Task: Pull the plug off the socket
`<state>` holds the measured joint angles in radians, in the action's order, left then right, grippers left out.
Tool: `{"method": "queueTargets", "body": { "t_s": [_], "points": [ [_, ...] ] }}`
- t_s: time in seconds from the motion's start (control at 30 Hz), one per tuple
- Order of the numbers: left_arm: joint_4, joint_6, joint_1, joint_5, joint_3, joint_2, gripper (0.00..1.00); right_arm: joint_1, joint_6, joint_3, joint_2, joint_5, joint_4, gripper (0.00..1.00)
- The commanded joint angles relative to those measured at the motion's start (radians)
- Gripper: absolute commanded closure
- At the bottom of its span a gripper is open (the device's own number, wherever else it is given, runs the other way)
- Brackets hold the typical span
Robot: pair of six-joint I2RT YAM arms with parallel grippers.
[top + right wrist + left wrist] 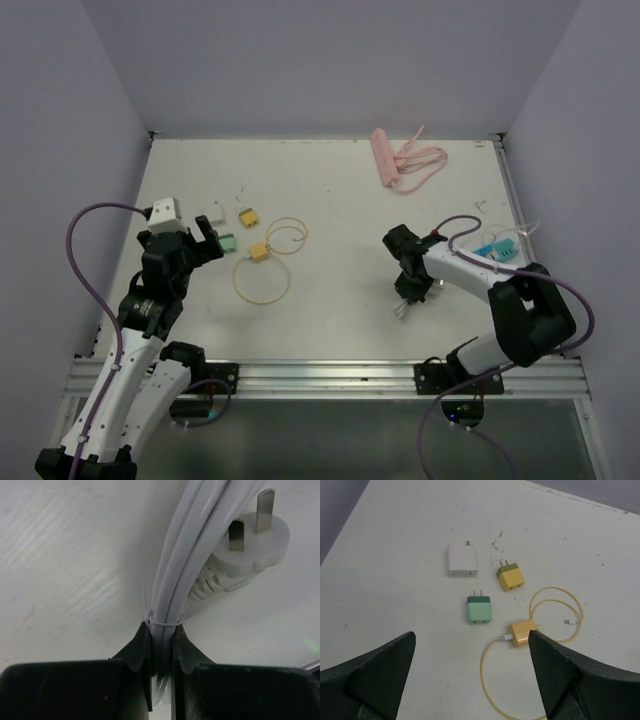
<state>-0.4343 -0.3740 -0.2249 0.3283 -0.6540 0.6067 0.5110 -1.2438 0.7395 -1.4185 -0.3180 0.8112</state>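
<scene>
My right gripper (pixel 161 632) is shut on a bundle of white cable (pixel 185 555) bound by a zip tie. The cable's white plug (pixel 250 545) lies free on the table with its two metal prongs bare. In the top view this gripper (pixel 410 287) sits low at centre right, with the white cable end (pixel 402 309) below it. My left gripper (pixel 471 636) is open and empty high over the table, to the left of a yellow charger (pixel 522 632) with a yellow cable (pixel 487 680) plugged into it. In the top view the left gripper (pixel 200 240) is at the left. A pink power strip (pixel 384 157) lies at the back.
A white charger (pixel 462 560), an olive-yellow charger (pixel 510 576) and a green charger (pixel 479 611) lie loose ahead of the left gripper. The pink strip's coiled cord (pixel 425 160) lies beside it. A blue item (pixel 497 250) lies by the right edge.
</scene>
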Motion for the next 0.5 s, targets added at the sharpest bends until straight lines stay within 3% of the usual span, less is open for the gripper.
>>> {"method": "queueTargets", "body": {
  "t_s": [0.0,0.23,0.47],
  "points": [
    [0.037,0.014,-0.005,0.005,0.01,0.004,0.02,0.063,0.274,0.135,-0.127,0.204,-0.202,1.0],
    [0.039,0.014,-0.004,0.015,0.007,0.014,0.02,0.282,0.429,0.389,-0.322,0.241,-0.172,1.0],
    [0.04,0.015,-0.004,0.011,0.008,0.024,0.02,0.4,0.46,0.37,-0.304,0.315,-0.109,1.0]
  ]
}}
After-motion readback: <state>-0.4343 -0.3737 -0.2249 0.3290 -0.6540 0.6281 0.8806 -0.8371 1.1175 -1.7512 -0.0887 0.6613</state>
